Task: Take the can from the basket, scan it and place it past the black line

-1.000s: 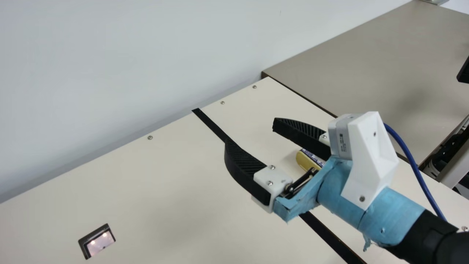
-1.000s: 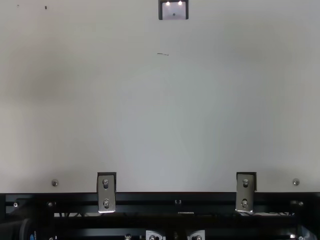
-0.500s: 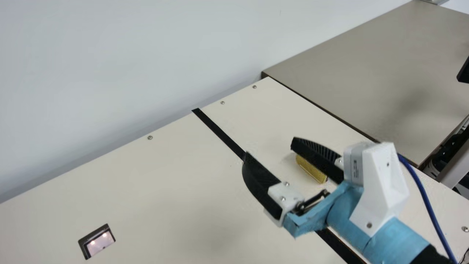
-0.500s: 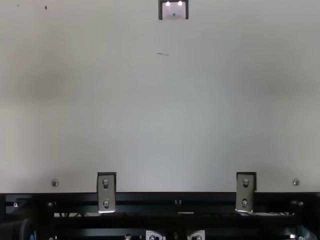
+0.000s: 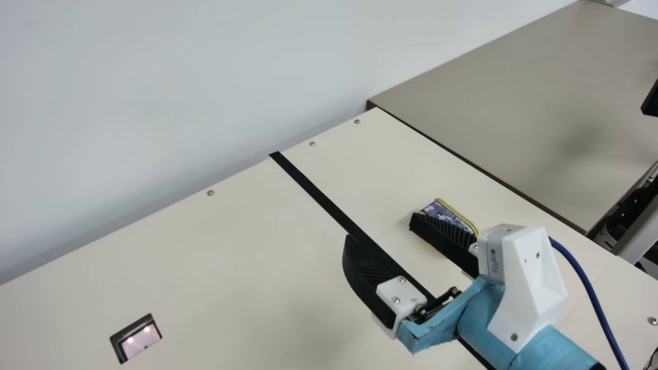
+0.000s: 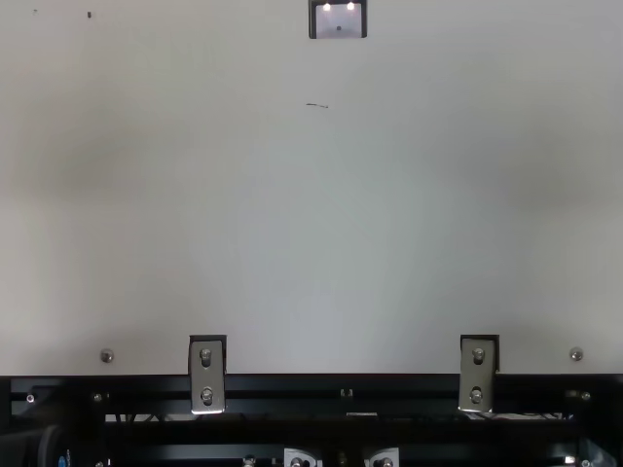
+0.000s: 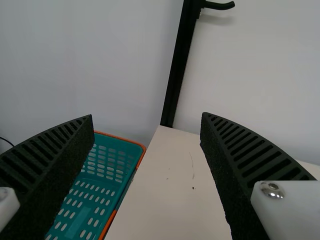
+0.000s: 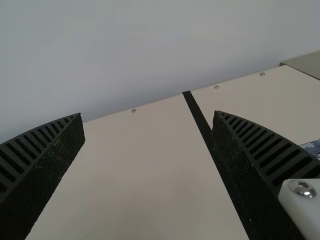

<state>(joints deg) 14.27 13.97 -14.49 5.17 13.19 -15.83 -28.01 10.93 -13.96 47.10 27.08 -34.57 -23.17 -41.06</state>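
Cream surface [image 5: 231,267] meets a pale wall [image 5: 180,103], with the black line [image 5: 318,195] slanting from upper centre towards lower right. Right of centre in the main view, the can [image 5: 450,216] sits past that line, so the placing looks done. The right gripper [image 5: 380,226] stands wide open, nothing between its fingers, one of them overlapping the can; whether they touch, I cannot tell. That is the chief risk: a sideways or low retreat could drag the can back towards the line or shove it towards the surface's right-hand edge. The left gripper [image 7: 147,115] is wide open and empty; swung low, it might catch the basket [image 7: 120,137].
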